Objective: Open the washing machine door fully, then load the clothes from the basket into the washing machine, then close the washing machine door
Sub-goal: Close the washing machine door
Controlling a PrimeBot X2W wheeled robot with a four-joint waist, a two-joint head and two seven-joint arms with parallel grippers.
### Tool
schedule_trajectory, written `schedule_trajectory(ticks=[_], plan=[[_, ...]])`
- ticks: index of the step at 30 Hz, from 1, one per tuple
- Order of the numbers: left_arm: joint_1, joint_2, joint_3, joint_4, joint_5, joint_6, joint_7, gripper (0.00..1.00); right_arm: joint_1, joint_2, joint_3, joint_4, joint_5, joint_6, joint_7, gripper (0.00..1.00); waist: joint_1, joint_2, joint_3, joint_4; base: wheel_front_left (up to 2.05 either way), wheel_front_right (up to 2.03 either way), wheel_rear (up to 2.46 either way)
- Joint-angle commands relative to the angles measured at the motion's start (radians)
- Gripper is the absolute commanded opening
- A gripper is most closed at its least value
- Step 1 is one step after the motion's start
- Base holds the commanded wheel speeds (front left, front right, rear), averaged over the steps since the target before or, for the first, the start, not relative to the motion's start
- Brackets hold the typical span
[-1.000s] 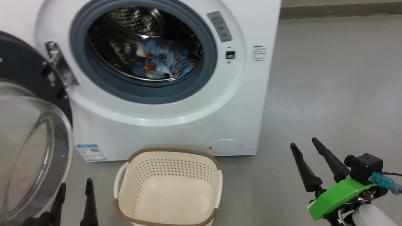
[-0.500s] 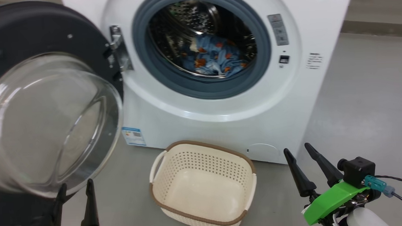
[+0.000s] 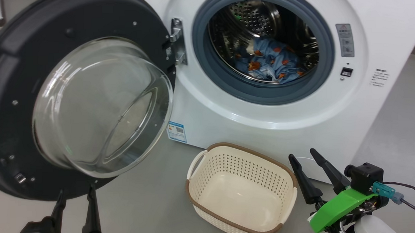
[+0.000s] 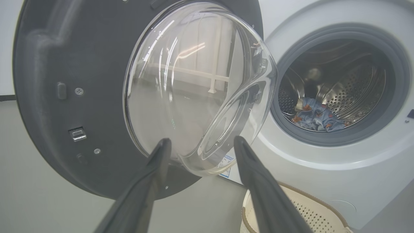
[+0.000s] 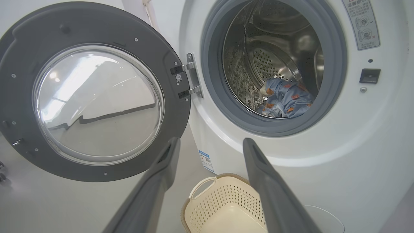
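Clothes (image 3: pixel 270 63), light blue with orange bears, are bunched low inside the washing machine (image 3: pixel 228 112), at 1 o'clock from the cream basket (image 3: pixel 237 164). Left tool (image 3: pixel 76 190) and right tool (image 3: pixel 302 153) are spread apart, unloaded.

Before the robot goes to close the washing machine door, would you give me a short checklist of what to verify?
1. The basket is emptied: ok.
2. The clothes lie inside the drum, nothing draped over the grey gasket: ok.
3. The washing machine door stands wide open on its hinge, untouched: ok.
4. The left gripper is open and empty, just below the door: ok.
5. The right gripper is open and empty, beside the basket: ok.
6. The door's swing clears the basket's rim: cannot tell.
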Motion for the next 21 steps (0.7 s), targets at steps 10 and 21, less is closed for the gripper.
schedule_trajectory(ticks=[10, 21], plan=[[-0.006, 0.033, 0.042, -0.043, -0.011, 0.017, -0.01, 1.0, -0.021, 0.0, 0.03, -0.023, 0.011, 0.005, -0.008, 1.0, 0.0, 0.0, 0.005, 0.048, 0.0, 0.0, 0.0], [0.001, 0.038, 0.045, -0.057, -0.014, 0.028, -0.016, 1.0, -0.034, -0.003, 0.045, -0.017, 0.019, 0.005, -0.008, 1.0, 0.0, 0.0, 0.008, 0.05, 0.0, 0.0, 0.0]])
